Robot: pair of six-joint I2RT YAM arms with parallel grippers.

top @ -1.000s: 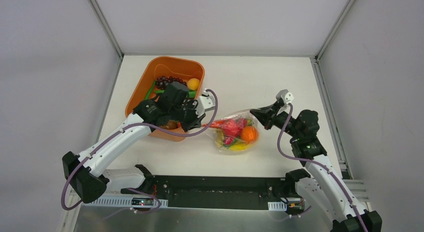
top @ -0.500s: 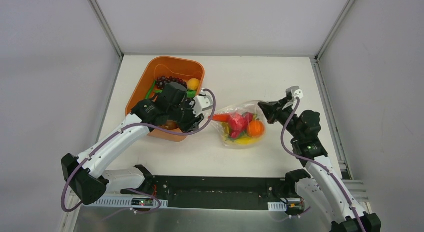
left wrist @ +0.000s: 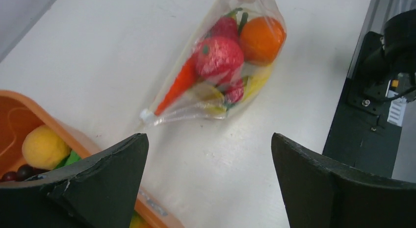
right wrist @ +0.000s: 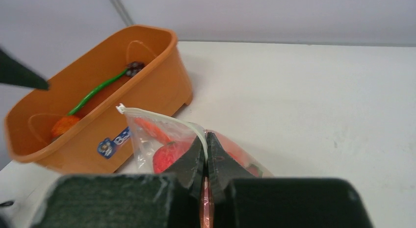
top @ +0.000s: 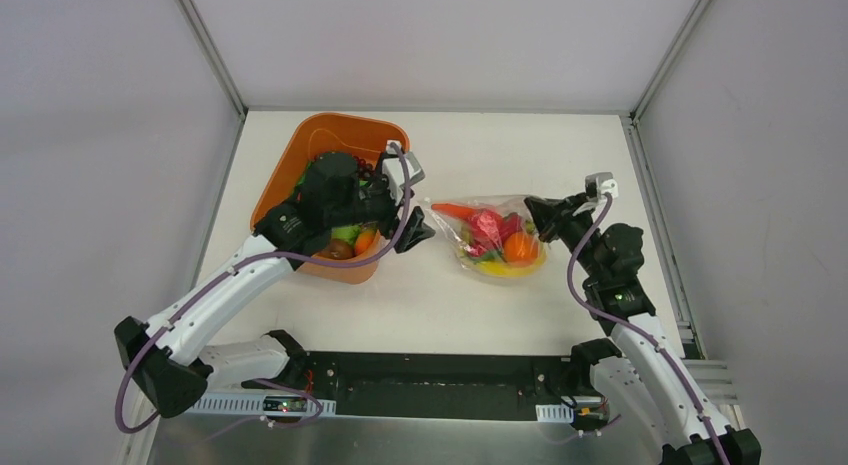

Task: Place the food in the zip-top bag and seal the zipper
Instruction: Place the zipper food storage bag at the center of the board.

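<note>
The clear zip-top bag (top: 492, 237) hangs over the white table, right of the tub. It holds the food: a carrot (top: 452, 210), a red berry (top: 487, 226), an orange (top: 520, 248) and a yellow banana (top: 498, 269). My right gripper (top: 533, 211) is shut on the bag's right end. In the right wrist view its jaws (right wrist: 206, 139) pinch the pale zipper (right wrist: 194, 127) at the mouth edge. My left gripper (top: 411, 200) stands open beside the tub, just left of the bag and apart from it. The left wrist view shows bare table between its tips (left wrist: 208, 139), with the bag (left wrist: 216, 76) beyond them.
The orange tub (top: 300, 155) at the left rear holds more toy food, including a yellow fruit (left wrist: 44, 147) and dark grapes (right wrist: 133, 67). The black base rail (top: 430, 380) runs along the near edge. Grey walls enclose the table.
My left gripper let go of the bag's left end, opened wide and rose toward the rear. My right gripper, still shut, pulled the bag to the right and farther back.
</note>
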